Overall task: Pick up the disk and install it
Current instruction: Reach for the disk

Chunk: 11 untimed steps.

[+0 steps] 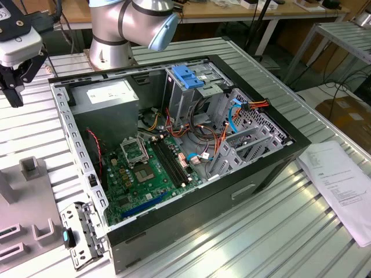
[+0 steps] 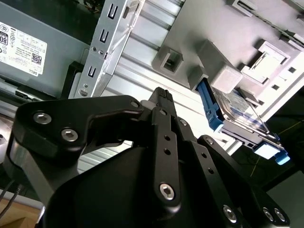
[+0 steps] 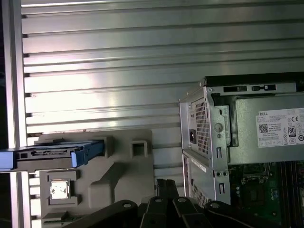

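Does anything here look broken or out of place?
Nothing looks damaged. The black computer case lies open, with loose orange cables near its rim; the silver-grey hard drive with blue rails sits in a grey holder.

One open computer case (image 1: 203,215), one disk (image 3: 47,158), one grey holder (image 3: 124,183), one paper sheet (image 1: 342,185).

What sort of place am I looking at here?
Likely a robotics lab or test workshop: a robot arm stands beside an opened desktop computer case on a ribbed metal table, with wooden workbenches beyond.
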### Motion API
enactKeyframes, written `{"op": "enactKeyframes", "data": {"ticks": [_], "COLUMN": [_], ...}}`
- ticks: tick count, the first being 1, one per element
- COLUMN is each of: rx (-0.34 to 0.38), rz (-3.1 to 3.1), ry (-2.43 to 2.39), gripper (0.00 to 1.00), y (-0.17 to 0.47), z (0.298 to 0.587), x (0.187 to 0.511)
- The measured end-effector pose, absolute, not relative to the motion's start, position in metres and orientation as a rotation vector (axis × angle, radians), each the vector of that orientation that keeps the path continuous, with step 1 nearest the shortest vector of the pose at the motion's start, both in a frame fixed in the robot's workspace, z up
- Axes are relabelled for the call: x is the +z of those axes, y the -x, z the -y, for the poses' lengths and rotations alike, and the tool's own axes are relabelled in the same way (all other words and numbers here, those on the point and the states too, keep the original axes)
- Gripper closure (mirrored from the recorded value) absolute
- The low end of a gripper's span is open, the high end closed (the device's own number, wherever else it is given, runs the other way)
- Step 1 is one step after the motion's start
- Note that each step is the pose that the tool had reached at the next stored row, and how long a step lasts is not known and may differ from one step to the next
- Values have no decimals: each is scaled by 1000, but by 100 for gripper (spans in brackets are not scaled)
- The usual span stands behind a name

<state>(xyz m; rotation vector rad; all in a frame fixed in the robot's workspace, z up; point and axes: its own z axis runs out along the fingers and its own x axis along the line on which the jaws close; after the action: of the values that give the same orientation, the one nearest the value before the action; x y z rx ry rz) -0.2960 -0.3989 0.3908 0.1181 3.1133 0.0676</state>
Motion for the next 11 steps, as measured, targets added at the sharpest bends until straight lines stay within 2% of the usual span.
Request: {"op": "enactKeyframes", "data": {"ticks": [11], "rx": [68], "rz": [-3115], "ry": [-118], "gripper": [89], "y": [307], "z": [399], "x": [390]}}
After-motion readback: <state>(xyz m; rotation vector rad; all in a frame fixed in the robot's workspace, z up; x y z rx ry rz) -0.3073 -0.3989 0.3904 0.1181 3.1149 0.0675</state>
